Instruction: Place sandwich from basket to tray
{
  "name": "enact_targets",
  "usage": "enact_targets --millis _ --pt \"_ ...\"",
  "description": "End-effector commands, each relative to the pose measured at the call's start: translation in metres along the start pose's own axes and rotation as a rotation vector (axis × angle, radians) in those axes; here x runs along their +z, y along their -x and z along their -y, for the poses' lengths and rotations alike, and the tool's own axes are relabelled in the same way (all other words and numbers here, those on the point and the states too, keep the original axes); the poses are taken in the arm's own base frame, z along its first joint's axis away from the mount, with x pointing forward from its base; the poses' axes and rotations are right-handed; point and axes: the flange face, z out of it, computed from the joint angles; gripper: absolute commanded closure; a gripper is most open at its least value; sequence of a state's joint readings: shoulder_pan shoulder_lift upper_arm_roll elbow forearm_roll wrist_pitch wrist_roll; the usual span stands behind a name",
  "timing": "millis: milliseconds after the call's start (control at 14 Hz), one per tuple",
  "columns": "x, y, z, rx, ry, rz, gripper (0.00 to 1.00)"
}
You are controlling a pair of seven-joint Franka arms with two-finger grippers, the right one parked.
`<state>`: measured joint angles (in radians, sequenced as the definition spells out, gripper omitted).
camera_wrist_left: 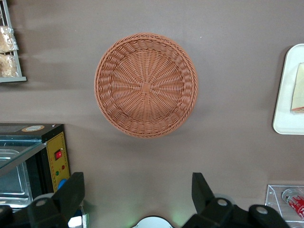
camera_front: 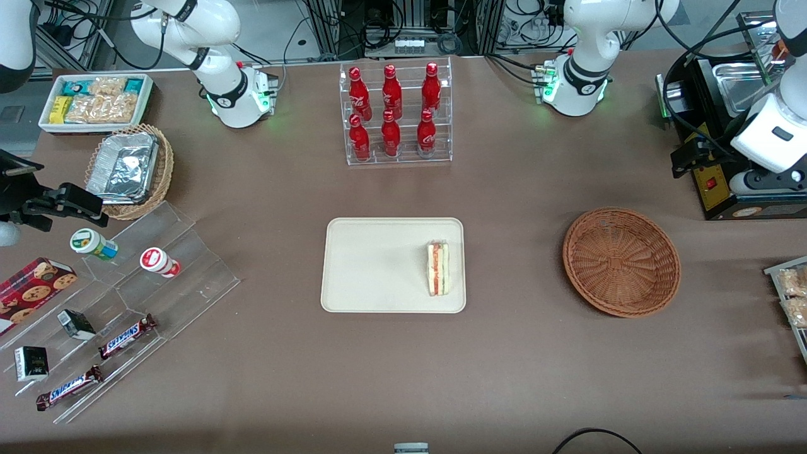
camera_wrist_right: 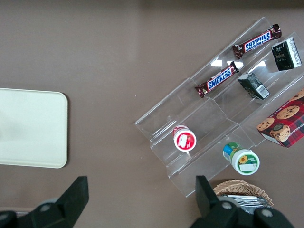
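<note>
The sandwich lies on the cream tray, close to the tray's edge that faces the basket. The reddish-brown wicker basket is empty and stands beside the tray, toward the working arm's end of the table. In the left wrist view the basket shows whole, with an edge of the tray and a corner of the sandwich. My left gripper is open and empty, raised above the table and farther from the front camera than the basket; it also shows in the front view.
A black oven-like appliance stands beside the gripper. A clear rack of red bottles is farther back than the tray. A tray of snack packets sits by the basket. An acrylic step shelf with snacks lies toward the parked arm's end.
</note>
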<state>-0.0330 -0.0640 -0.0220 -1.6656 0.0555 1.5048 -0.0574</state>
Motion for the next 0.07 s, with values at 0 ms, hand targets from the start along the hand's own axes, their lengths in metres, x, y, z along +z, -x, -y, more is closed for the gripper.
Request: enact_targets --millis 0 --pt "-0.0094 0.0106 0.0025 0.01 -0.001 0.011 0.0"
